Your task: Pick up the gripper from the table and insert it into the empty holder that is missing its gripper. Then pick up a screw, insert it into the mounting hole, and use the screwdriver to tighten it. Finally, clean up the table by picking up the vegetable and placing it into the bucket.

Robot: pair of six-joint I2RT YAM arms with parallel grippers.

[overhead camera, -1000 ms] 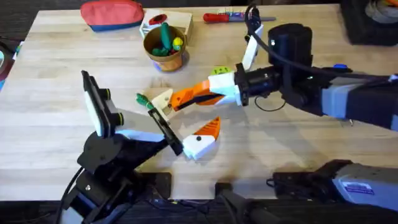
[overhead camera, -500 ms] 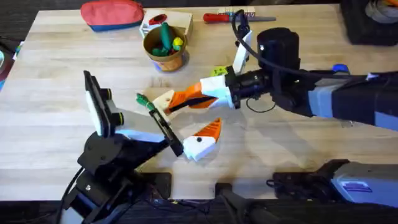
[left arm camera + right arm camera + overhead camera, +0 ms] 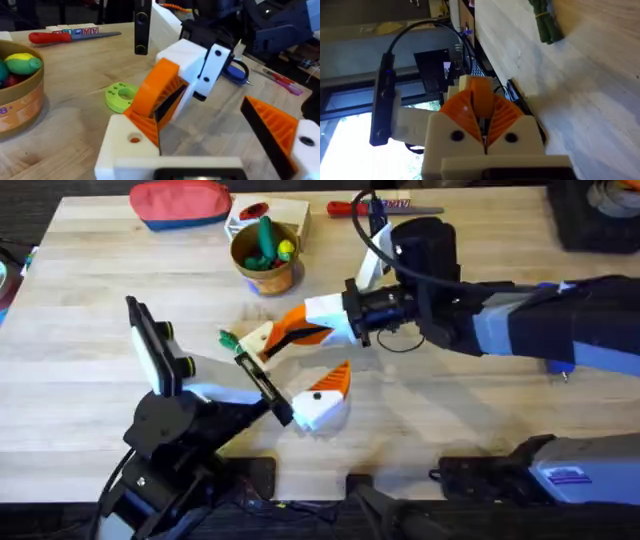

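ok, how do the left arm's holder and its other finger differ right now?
The holder is bare white, mounting hole showing; the other finger carries an orange ribbed pad. The right gripper holds the loose orange finger at the holder; the other finger stands free. Both are white blocks on the left gripper.

Orange-fingered claw (image 3: 159, 107) pressed together, green disc (image 3: 120, 95) behind, bucket (image 3: 17, 107) alongside

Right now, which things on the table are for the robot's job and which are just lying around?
For the job: orange gripper piece, white holder, green vegetable, bucket.

Just lying about: red pouch, red-handled file, green disc, white box.
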